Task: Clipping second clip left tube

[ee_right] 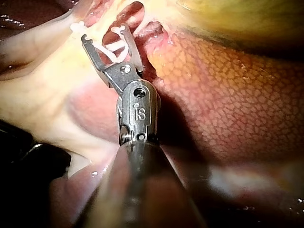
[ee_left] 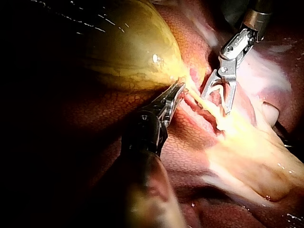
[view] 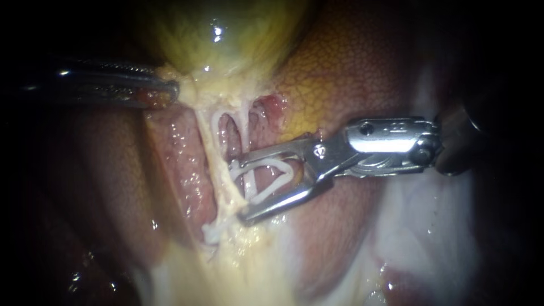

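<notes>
The yellow-green gallbladder (view: 226, 34) narrows into two pale tubes. The left tube (view: 211, 144) runs down to a white clip (view: 211, 232) that sits on its lower end. My right instrument (view: 238, 191) comes in from the right, its jaws wide apart with an open white clip (view: 272, 170) seated between them. The jaw tips are just right of the left tube, above the seated clip. My left instrument (view: 167, 93) is shut on yellow tissue at the gallbladder's neck and holds it to the left. The right wrist view shows the loaded clip (ee_right: 114, 50) in my right instrument (ee_right: 105, 35).
Mottled liver (view: 351, 73) lies behind and to the right of the tubes. The right tube (view: 245, 122) runs just beside the left one, with a small window between them. Pale wet fatty tissue (view: 249, 266) spreads below. My left instrument (ee_left: 176, 90) rests close under the gallbladder (ee_left: 128, 47).
</notes>
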You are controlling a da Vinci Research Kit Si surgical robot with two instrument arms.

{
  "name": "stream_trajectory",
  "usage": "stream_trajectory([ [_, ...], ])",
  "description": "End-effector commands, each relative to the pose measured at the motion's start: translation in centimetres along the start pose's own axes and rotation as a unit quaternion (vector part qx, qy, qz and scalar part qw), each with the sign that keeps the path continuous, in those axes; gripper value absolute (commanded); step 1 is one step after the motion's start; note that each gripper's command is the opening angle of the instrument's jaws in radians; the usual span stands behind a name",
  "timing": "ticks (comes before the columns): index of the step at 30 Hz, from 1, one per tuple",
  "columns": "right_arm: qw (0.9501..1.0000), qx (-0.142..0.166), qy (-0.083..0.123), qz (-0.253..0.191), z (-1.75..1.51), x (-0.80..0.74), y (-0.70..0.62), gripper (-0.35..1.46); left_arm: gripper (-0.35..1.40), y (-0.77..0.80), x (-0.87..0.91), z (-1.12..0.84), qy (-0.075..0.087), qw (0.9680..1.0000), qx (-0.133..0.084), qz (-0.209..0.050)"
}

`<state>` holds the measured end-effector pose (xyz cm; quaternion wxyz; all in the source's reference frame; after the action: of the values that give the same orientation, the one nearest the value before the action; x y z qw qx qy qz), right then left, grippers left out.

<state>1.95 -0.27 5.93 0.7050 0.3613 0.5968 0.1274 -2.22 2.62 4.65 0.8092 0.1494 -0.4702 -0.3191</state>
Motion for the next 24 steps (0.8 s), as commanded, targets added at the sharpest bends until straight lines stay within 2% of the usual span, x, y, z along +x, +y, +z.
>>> stream_trajectory([
  [1,1.0,0.003,0.004,0.002,0.03,0.01,-0.01,0.5,-0.35,0.0,0.0,0.0,0.0,1.0,0.0,0.0],
  [6,0.9998,0.015,0.011,-0.002,0.15,0.05,-0.04,0.5,-0.35,0.0,0.0,0.01,0.0,1.0,0.0,0.0],
  [12,0.9988,0.037,0.031,-0.003,0.26,0.09,-0.11,0.5,-0.35,0.0,0.0,0.01,0.0,1.0,0.0,0.0],
  [17,0.9976,0.055,0.041,-0.006,0.37,0.17,-0.26,0.49,-0.35,0.0,0.0,0.01,0.0,1.0,0.0,0.0],
  [24,0.9954,0.087,0.036,-0.013,0.45,0.18,-0.47,0.46,-0.35,0.0,0.0,0.01,0.0,1.0,0.0,0.0],
])
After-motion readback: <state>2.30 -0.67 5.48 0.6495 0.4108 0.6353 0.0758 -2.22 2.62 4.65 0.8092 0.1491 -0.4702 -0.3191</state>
